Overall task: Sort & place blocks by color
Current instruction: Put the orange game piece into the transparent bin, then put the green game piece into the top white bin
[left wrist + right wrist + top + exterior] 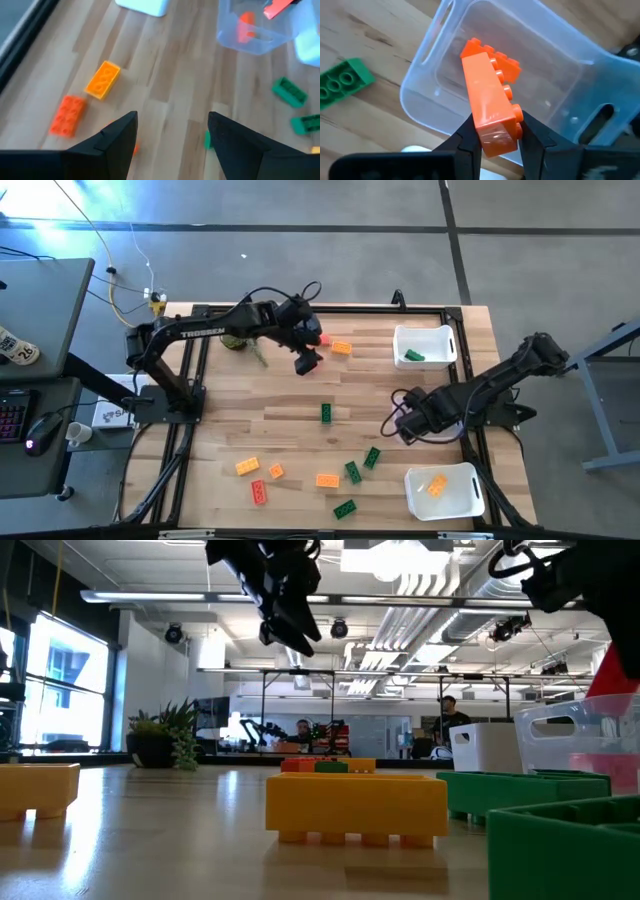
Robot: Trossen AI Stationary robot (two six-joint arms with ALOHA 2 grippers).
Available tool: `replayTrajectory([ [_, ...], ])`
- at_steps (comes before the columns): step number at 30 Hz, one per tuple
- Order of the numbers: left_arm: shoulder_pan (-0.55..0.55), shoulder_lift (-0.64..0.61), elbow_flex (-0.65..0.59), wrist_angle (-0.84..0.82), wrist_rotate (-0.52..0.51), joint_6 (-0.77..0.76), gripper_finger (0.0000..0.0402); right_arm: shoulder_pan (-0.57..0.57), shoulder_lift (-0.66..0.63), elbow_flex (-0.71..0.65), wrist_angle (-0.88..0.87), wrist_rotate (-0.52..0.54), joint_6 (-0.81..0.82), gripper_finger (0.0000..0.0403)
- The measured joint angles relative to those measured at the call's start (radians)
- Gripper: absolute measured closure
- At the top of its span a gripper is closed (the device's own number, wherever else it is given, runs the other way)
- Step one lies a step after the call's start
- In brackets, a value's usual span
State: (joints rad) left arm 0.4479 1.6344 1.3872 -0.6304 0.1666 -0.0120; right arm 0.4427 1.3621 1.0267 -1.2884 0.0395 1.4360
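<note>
My right gripper (496, 131) is shut on a red-orange brick (487, 97); in the high view it (399, 424) hangs over the table's right half, between the two white bins. Beyond the brick shows the clear middle bin, with an orange block (509, 67) inside. My left gripper (172, 140) is open and holds nothing, raised over the far middle of the table (306, 361). Close by it, a red-orange block (322, 338) and a yellow-orange block (341, 347) lie flat. Green (326, 412), yellow-orange (247, 466) and red (259, 492) blocks are scattered toward the near edge. My right gripper pinches the red-orange brick between its two fingers at the brick's near end (496, 136), one finger on each long side. The brick lies along the fingers and juts out past their tips, studs to one side. It is lifted clear of the table.
The far-right bin (425, 345) holds a green block (414, 356). A small potted plant (240, 340) stands at the far edge beside the left arm. More green blocks (352, 472) lie near the middle. Black frame rails (185, 430) run along the table's edges.
</note>
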Motion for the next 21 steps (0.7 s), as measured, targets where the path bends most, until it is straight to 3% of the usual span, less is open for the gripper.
replayTrajectory([
  [11, 0.004, -0.158, 0.0, -0.17, -0.205, 0.041, 0.0172, 0.0, 0.0, -0.04, 0.053, -0.012, 0.049, 0.0245],
  [15, 0.004, -0.219, 0.0, -0.221, -0.224, 0.0, 0.0172, -0.004, 0.0, -0.033, 0.062, -0.003, 0.049, 0.0224],
  [21, 0.004, -0.295, 0.0, -0.291, -0.225, -0.038, 0.0173, -0.004, 0.0, 0.045, 0.117, 0.112, -0.012, 0.0219],
])
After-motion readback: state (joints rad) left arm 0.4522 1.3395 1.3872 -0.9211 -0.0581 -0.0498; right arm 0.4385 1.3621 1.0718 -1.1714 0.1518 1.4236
